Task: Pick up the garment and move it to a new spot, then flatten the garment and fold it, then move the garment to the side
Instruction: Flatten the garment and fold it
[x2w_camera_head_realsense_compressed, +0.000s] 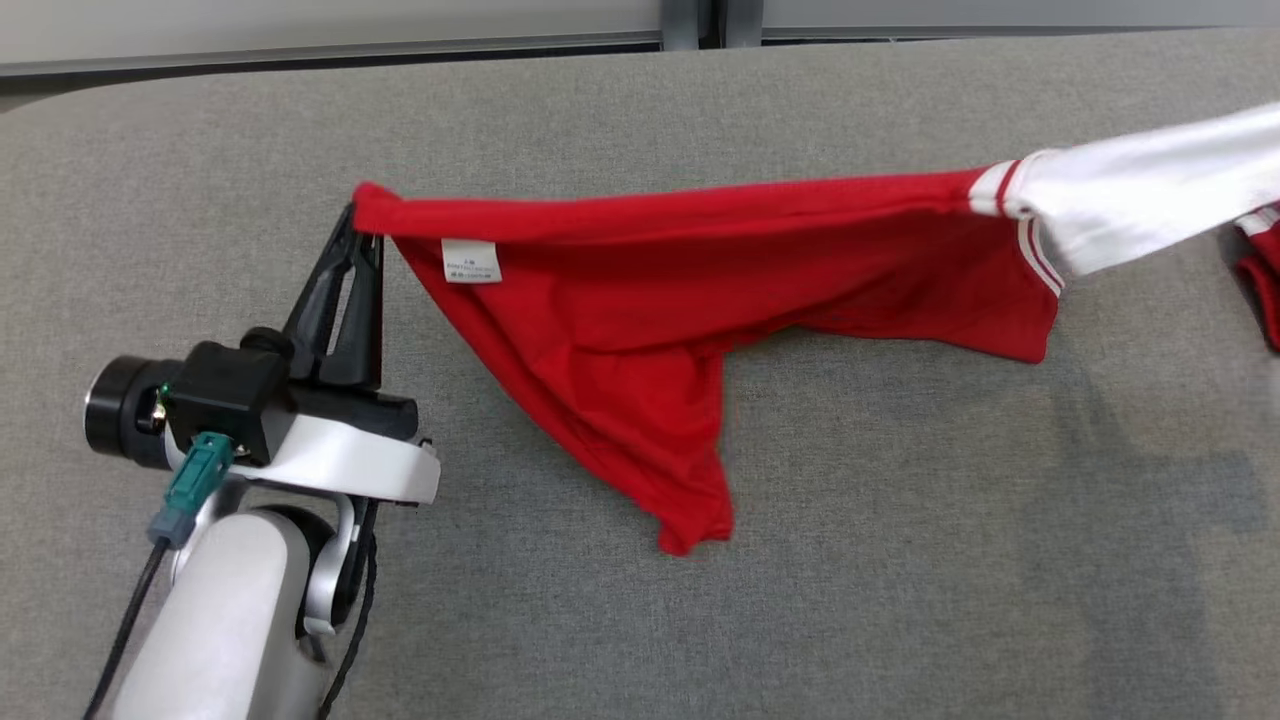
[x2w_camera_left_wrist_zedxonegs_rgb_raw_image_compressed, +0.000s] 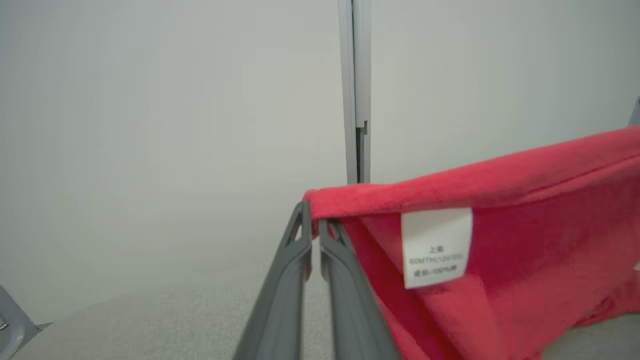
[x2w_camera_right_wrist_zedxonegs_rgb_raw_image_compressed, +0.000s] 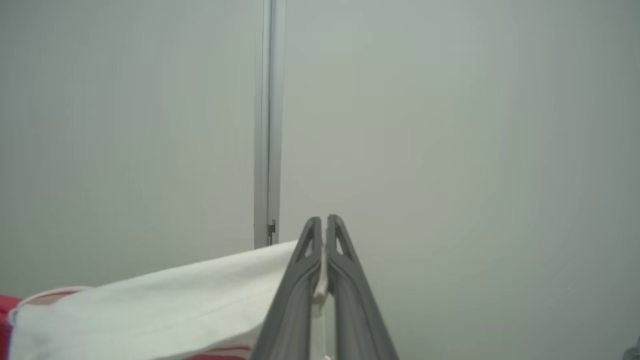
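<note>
One garment (x2w_camera_head_realsense_compressed: 640, 300), soft red knit with a white sleeve (x2w_camera_head_realsense_compressed: 1150, 190) and thin red-and-white stripes at the cuff seam, hangs stretched in a taut line running right from the left claw (x2w_camera_head_realsense_compressed: 365, 232). Below that line the red cloth sags in loose folds to a pointed tip, lower than the left claw and to its right. Whether the tip touches the tabletop (x2w_camera_head_realsense_compressed: 900, 550) cannot be told.

The left claw has its two dark, tapered fingers pressed together on the red corner of the garment. One small white rectangular label (x2w_camera_head_realsense_compressed: 471, 261) with fine print hangs from the hem just right of that grip.

In its own wrist view the right claw (x2w_camera_right_wrist_zedxonegs_rgb_raw_image_compressed: 324, 222) is also pinched closed, with a sliver of the white sleeve cloth caught between its two fingers.

The tabletop is covered in grey woven fabric, flat and matte. Its far edge lies well beyond the left claw, with a rounded corner to the claw's left. Wide bare grey cloth spreads to the right of the left claw, beneath and on the near side of the hanging folds.

Beyond the left claw stands a smooth pale wall (x2w_camera_left_wrist_zedxonegs_rgb_raw_image_compressed: 150, 125) split by one upright metal strip (x2w_camera_left_wrist_zedxonegs_rgb_raw_image_compressed: 354, 90).
</note>
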